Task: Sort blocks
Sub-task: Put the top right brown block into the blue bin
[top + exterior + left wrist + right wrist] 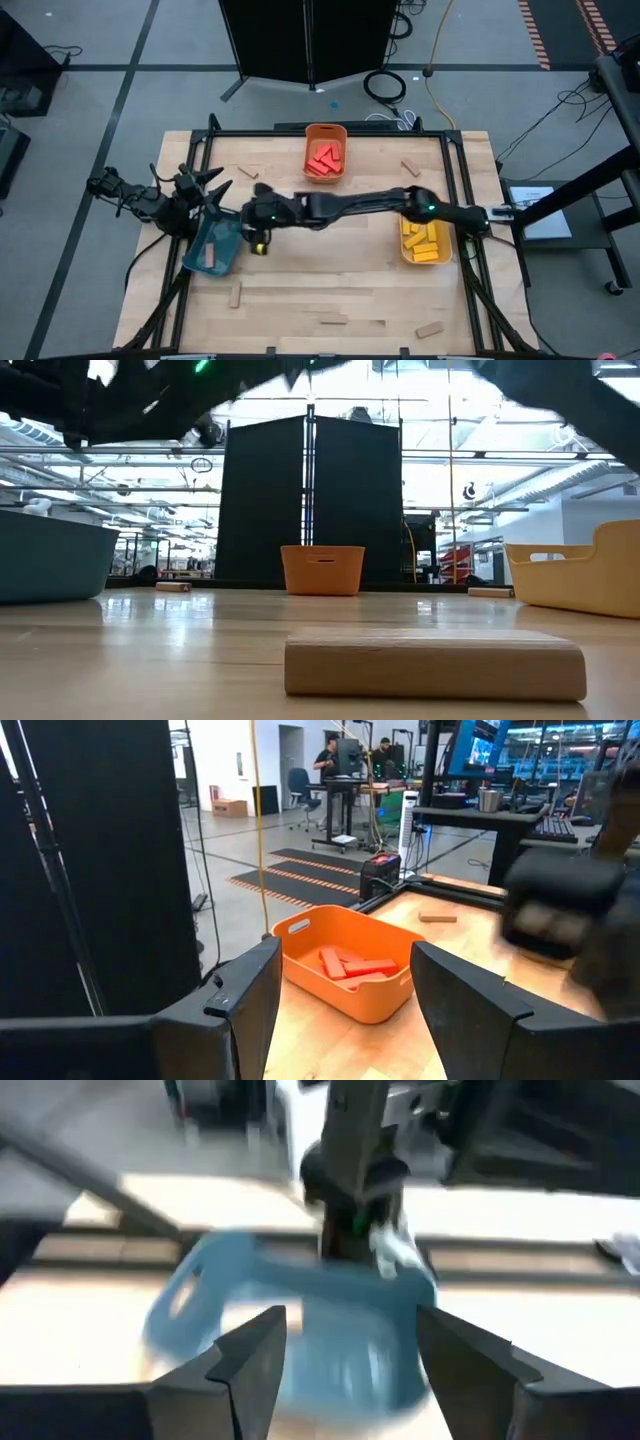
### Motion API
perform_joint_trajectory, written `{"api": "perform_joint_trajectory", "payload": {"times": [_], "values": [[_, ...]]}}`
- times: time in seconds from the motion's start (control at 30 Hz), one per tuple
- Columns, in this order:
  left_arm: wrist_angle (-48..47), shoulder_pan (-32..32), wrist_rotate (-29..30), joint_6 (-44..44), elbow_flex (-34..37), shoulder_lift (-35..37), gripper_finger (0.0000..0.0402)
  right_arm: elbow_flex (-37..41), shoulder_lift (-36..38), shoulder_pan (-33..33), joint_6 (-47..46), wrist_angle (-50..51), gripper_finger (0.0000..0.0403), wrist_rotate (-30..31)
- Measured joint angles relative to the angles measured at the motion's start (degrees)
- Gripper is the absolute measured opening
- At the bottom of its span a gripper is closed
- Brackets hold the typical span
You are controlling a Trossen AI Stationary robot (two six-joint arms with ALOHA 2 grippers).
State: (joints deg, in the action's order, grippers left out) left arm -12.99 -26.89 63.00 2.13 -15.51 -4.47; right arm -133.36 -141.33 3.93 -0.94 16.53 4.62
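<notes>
My right gripper (250, 222) (350, 1320) reaches across the table and hangs open and empty at the right rim of the teal bin (213, 245) (300, 1350), which holds one tan block (210, 262). My left gripper (212, 188) (345, 955) is open and empty just beyond the teal bin's far-left corner, facing the orange bin (345, 970). Red blocks (324, 160) lie in the orange bin (325, 130). Yellow blocks (422, 240) lie in the yellow bin (447, 250). Loose tan blocks rest flat on the table (235, 293), (333, 320), (430, 328), (410, 168), (248, 172).
The right arm's forearm (360, 205) spans the middle of the table between the orange and yellow bins. A black metal frame (455, 160) runs around the tabletop. In the low view a tan block (435, 665) lies close to the near edge. People stand far off in the room (330, 755).
</notes>
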Motion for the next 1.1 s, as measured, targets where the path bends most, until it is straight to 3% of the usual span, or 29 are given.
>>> {"api": "perform_joint_trajectory", "payload": {"times": [0.2, 0.33, 0.37, 0.47, 0.57, 0.67, 0.8, 0.93, 1.1], "values": [[0.02, 0.00, -0.74, -0.02, 0.00, 0.00, 0.0219, 0.11, 12.33, 3.07, -10.85, 40.27, 0.0213, 1.50], [0.68, 0.00, -3.92, -1.32, 0.00, -0.02, 0.0219, 0.03, 19.56, 3.14, -28.71, 71.34, 0.0212, 12.72], [0.93, 0.00, -4.81, -1.46, 0.00, 0.00, 0.0219, 0.36, 20.91, 2.55, -32.54, 75.21, 0.0212, 14.62], [2.15, 0.00, -7.09, -1.45, 0.02, -0.17, 0.0219, 7.44, 28.31, -0.44, -33.13, 69.93, 0.0212, 15.87], [2.77, 0.00, -8.97, -1.38, 0.04, -0.36, 0.0219, 15.39, 35.78, -6.43, -36.21, 73.54, 0.0212, 17.29], [3.12, 0.00, -11.36, -1.02, 0.04, -0.96, 0.0219, 30.27, 43.74, -13.00, -34.95, 66.34, 0.0212, 18.25], [4.04, 0.00, -11.85, -0.98, 0.06, -1.13, 0.0219, 49.50, 52.12, -21.73, -31.92, 54.60, 0.0212, 15.08], [3.88, 0.01, -11.82, -1.17, 0.04, -1.49, 0.0219, 64.72, 56.00, -29.88, -26.69, 43.83, 0.0212, 13.43], [3.68, 0.09, -11.35, -1.78, 0.04, -1.88, 0.0219, 75.63, 56.72, -38.50, -19.93, 36.16, 0.0212, 9.11]]}}
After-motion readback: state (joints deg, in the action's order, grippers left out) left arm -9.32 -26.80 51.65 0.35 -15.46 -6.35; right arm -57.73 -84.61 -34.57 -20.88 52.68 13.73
